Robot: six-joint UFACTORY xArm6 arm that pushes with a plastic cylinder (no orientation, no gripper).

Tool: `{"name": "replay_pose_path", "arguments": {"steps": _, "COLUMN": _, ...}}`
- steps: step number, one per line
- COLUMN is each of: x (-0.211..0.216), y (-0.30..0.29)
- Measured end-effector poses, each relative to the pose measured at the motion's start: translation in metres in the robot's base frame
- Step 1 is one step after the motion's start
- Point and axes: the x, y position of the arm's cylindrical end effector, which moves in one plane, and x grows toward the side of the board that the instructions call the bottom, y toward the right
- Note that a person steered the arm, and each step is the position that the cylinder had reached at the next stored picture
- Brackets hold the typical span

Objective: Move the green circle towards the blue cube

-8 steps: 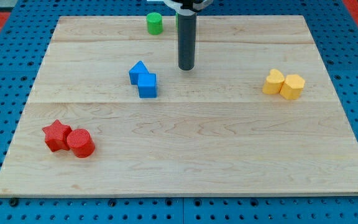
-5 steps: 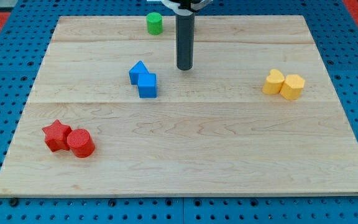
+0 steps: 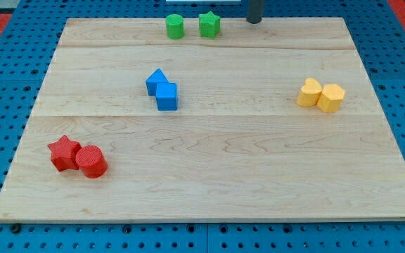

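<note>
Where it stood beside the blue cube point(image 3: 166, 96), my tip point(image 3: 254, 21) now beyond the green circle point(image 3: 175, 27); no jaws.

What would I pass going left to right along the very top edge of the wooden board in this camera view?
green circle → green star-shaped block → my tip, at the board's top edge, right of both green blocks and touching neither.

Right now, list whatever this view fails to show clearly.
- My rod above my tip: cut off by the view's top edge.
- The blue block behind the blue cube: partly hidden by it.
</note>
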Motion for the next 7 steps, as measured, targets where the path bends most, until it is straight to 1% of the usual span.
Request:
{"name": "replay_pose_path", "arguments": {"steps": 1, "x": 0.002, "y": -0.024}}
{"name": "replay_pose_path", "arguments": {"steps": 4, "x": 0.001, "y": -0.15}}
{"name": "replay_pose_path", "arguments": {"steps": 5, "x": 0.002, "y": -0.16}}
{"name": "replay_pose_path", "arguments": {"steps": 7, "x": 0.001, "y": -0.209}}
